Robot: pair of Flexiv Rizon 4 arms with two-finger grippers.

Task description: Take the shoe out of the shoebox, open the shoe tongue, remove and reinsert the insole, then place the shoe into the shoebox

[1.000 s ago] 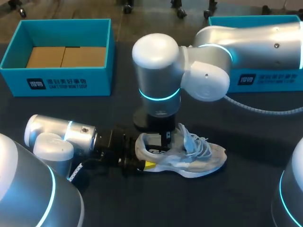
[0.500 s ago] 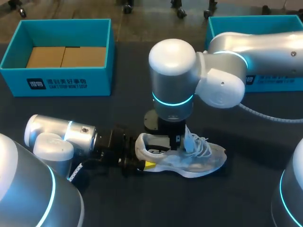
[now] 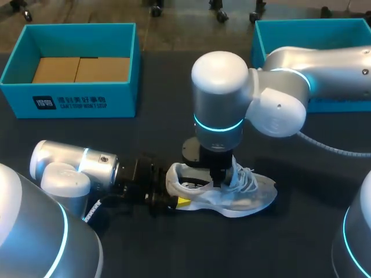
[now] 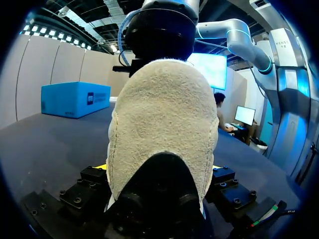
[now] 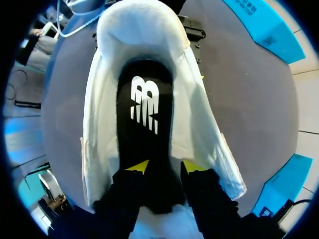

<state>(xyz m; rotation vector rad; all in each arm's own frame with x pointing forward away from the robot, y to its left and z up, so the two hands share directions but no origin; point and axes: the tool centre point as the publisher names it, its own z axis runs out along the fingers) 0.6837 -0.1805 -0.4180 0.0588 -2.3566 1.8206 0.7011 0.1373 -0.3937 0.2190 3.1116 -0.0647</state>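
Note:
A white mesh shoe (image 3: 249, 197) lies on its sole on the dark table, toe to the right. My left gripper (image 3: 174, 200) lies low at the heel. In the left wrist view the fuzzy heel (image 4: 164, 119) fills the space between its fingers (image 4: 225, 185), which press it from both sides. My right gripper (image 3: 217, 180) points straight down into the shoe's mouth. In the right wrist view its yellow fingertips (image 5: 192, 166) stand apart just over the black insole (image 5: 144, 99), which lies flat inside the shoe (image 5: 202, 124). The tongue and laces are spread toward the toe.
A teal shoebox (image 3: 81, 103) with brown cardboard inside stands at the back left. A second teal box (image 3: 264, 32) is at the back right, mostly hidden behind my right arm. Bare dark table lies in front of the shoe.
My right arm has shifted right along the shoe and come down into its opening, and its fingers have parted. The left arm and shoe have stayed put.

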